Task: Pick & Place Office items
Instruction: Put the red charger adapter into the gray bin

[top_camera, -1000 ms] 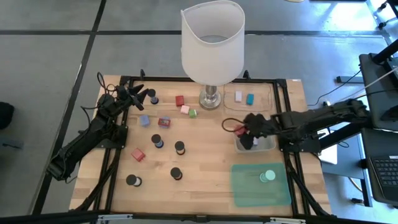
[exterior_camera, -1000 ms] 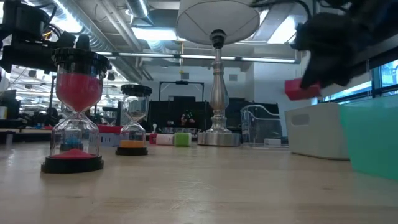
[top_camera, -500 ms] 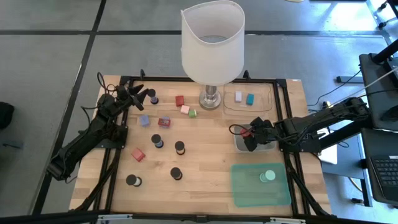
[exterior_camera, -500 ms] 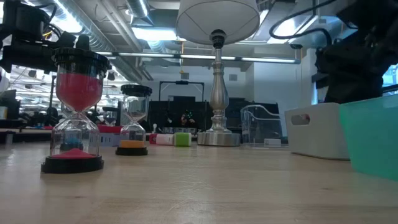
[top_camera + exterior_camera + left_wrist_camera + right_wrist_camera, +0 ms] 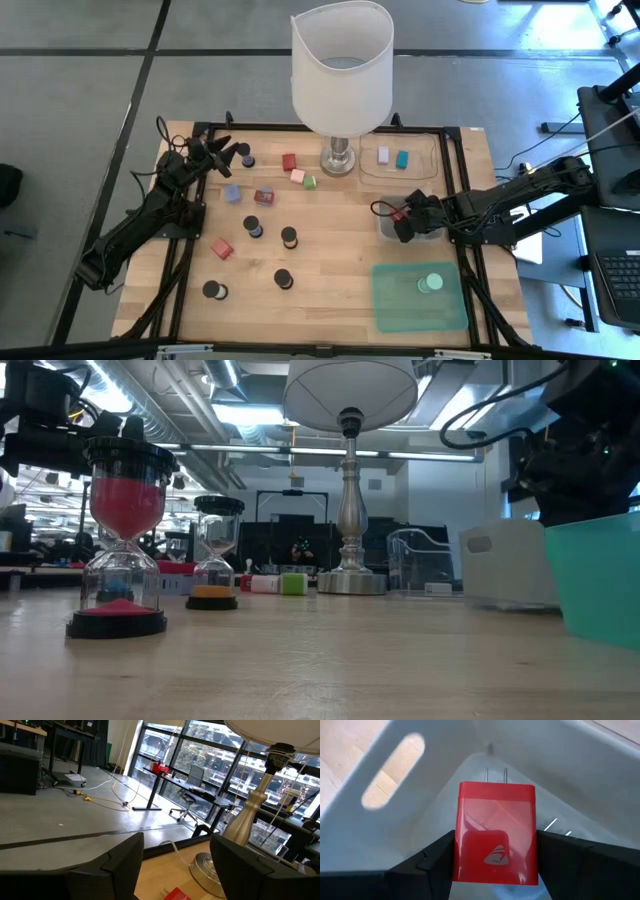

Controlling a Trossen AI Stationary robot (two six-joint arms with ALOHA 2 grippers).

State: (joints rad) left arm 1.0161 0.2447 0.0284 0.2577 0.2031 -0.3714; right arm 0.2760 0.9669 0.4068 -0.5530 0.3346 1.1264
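Observation:
My right gripper [image 5: 403,222] is shut on a red plug-like block [image 5: 495,835] and reaches down into the grey tray [image 5: 430,236]. My left gripper [image 5: 228,150] waits open near the table's far left corner, touching nothing. On the wood stand several black-topped hourglasses [image 5: 253,226], which show from the side in the low view [image 5: 125,540]. Red blocks [image 5: 221,248], a pink block [image 5: 297,176], a green one [image 5: 310,182] and a blue one [image 5: 232,193] lie there too. A mint-capped hourglass stands in the green bin [image 5: 400,300]. My right gripper pinches the red block by its two opposite side faces [image 5: 462,845], one finger [image 5: 435,855] on each. Its two metal prongs [image 5: 495,774] point away from the fingers toward the tray's inner wall [image 5: 380,820]. Whether the block rests on the tray floor cannot be told.
A tall lamp [image 5: 340,70] with a white shade stands at the far middle. Beside it a clear tray [image 5: 425,168] holds a white block [image 5: 384,154] and a teal block [image 5: 402,159]. Black rails run along the table's left, right and far edges.
My right gripper has carried the red block from just left of the grey tray toward the table's right and down into the tray. In the low view the block has dropped out of sight behind the tray wall. The gripper has stayed shut on it.

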